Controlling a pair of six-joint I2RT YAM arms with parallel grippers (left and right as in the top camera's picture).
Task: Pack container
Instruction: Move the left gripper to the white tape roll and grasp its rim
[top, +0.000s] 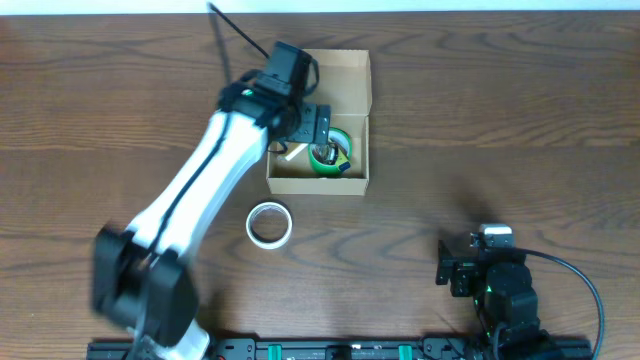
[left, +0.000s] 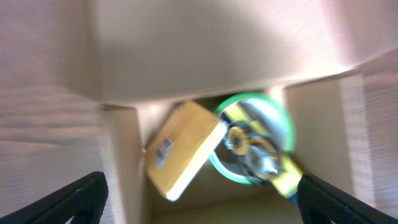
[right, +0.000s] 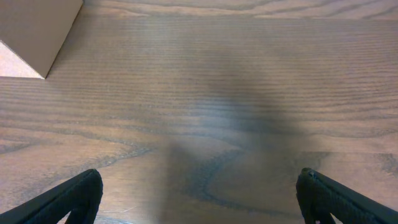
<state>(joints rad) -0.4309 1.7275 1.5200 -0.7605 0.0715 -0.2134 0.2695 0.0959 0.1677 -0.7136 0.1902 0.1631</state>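
Left gripper wide, empty, directly above cardboard box interior. White tape roll outside box, closer to robot than fingers, nearer left arm. Right gripper wide, empty.

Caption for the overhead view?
Left fingers over the open container, green tape roll inside; white tape roll outside on the table; right fingers far off.

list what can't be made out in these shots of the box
Overhead: the left arm hides part of the inside of the container.
Left wrist: blurred; the label on the yellow pad is unreadable, and the shiny object inside the green tape roll cannot be identified.
Right wrist: only a container corner shows, cut off by the left edge.
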